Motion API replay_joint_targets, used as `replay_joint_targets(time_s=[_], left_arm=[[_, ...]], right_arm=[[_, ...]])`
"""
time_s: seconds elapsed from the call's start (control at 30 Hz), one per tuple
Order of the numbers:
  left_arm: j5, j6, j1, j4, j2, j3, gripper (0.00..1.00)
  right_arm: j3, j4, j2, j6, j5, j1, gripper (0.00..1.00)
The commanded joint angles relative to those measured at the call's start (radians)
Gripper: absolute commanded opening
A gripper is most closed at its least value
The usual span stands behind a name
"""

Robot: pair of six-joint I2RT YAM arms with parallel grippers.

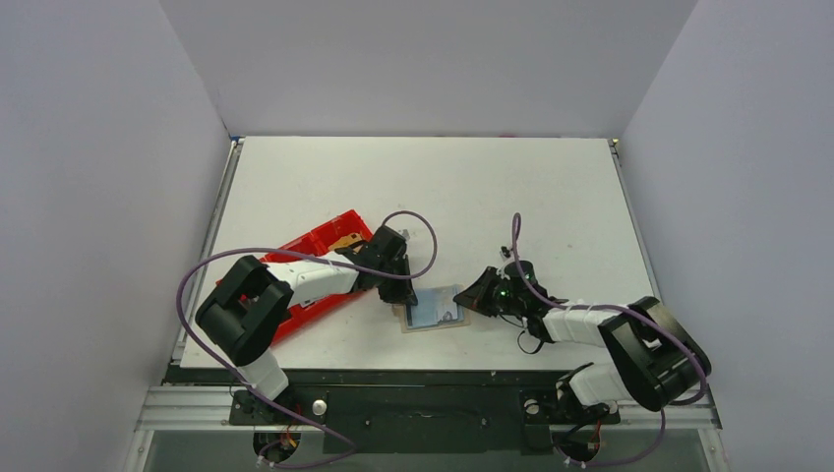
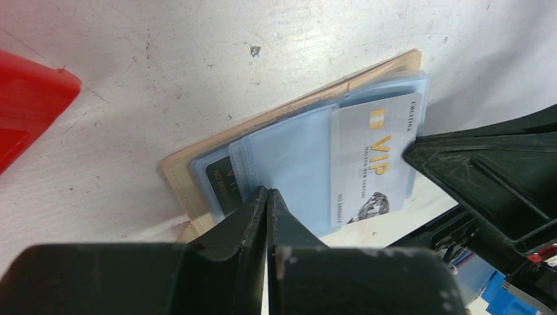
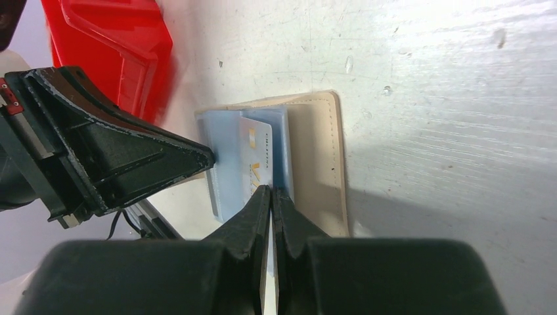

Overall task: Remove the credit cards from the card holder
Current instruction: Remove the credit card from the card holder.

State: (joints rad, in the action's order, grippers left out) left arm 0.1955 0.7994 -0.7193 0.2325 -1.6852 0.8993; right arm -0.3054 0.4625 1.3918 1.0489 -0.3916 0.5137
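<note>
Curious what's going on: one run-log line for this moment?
tan folding card holder: open | pale grey VIP card: in holder | left gripper: shut, on blue sleeve | right gripper: shut, at card

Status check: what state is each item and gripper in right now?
card holder: open, flat on the table.
VIP card: among the holder's sleeves, not out.
dark card: tucked in a sleeve.
left gripper: shut, tips on a sleeve.
right gripper: shut, tips at the VIP card.
</note>
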Motion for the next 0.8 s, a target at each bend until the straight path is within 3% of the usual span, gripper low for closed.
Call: replay_joint_targets(time_s=[0.0, 0.4, 0.67, 0.77], left_arm=[[-0.052, -0.038, -0.001, 0.071, -0.023, 0.040, 0.00], [-0.038, -0.048, -0.019, 0.115, -0.005, 0.185, 0.00], [-0.033, -0.047, -0.018, 0.158, 0.098, 0.248, 0.34], [0.025, -0.026, 0.011, 0.128, 0.163, 0.215, 0.39]], right_arm=[[-0.031, -0.067, -0.074, -0.051, 0.027, -0.031, 0.00], [-0.067, -0.152, -0.184, -0.056, 0.006, -0.042, 0.00], [-0.113, -0.195, -0.231, -0.040, -0.018, -0.042, 0.00], [-0.127, -0.187, -0.246, -0.017, -0.042, -0.042, 0.00]])
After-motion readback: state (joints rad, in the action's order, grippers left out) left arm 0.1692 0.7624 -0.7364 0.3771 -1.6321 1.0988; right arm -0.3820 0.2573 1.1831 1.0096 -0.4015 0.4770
